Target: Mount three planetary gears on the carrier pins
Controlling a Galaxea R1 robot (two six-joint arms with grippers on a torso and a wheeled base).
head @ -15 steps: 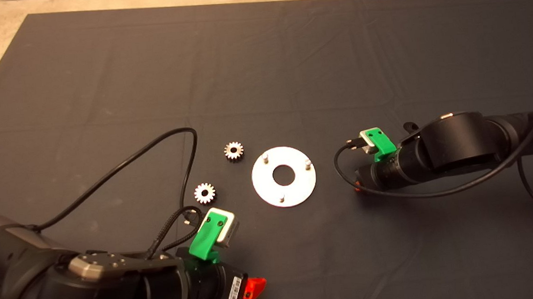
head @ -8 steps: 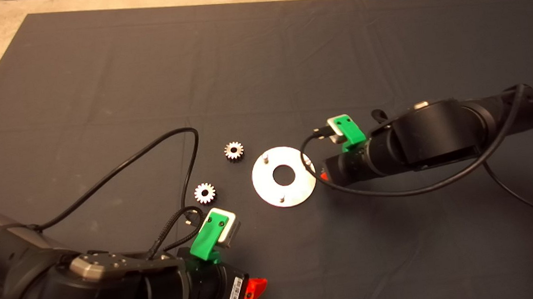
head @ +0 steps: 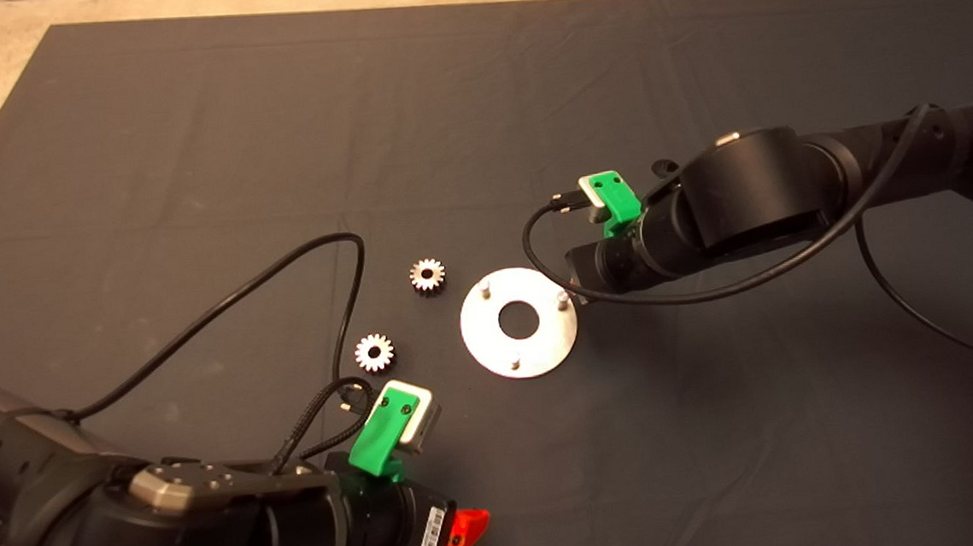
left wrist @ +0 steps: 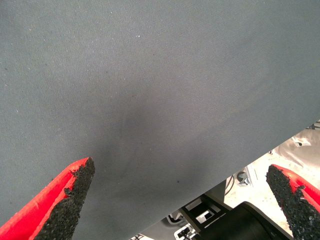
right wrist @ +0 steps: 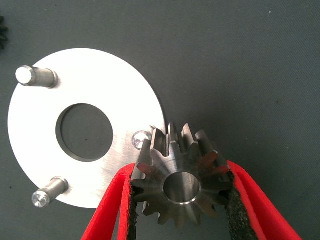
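Observation:
The flat silver disc (head: 518,322) lies mid-mat with three carrier pins (head: 484,288) standing on it. Two planetary gears rest on the mat left of it, one (head: 427,275) farther back and one (head: 374,352) nearer. My right gripper (right wrist: 182,200) is shut on a third gear (right wrist: 182,182), which hovers just beside the pin (right wrist: 141,139) at the disc's right edge (right wrist: 125,100). In the head view the right arm (head: 746,195) hides that gear. My left gripper (left wrist: 180,200) stands open over bare mat at the lower left, one red finger (head: 462,532) showing.
A black cable (head: 281,279) loops across the mat from the left arm, close to the two loose gears. The mat's front edge and part of the robot's base (left wrist: 240,220) show in the left wrist view.
The right arm has swung left and away from the front edge, carrying its gear from beside the disc to the disc's right pin. The left arm and loose gears have not moved.

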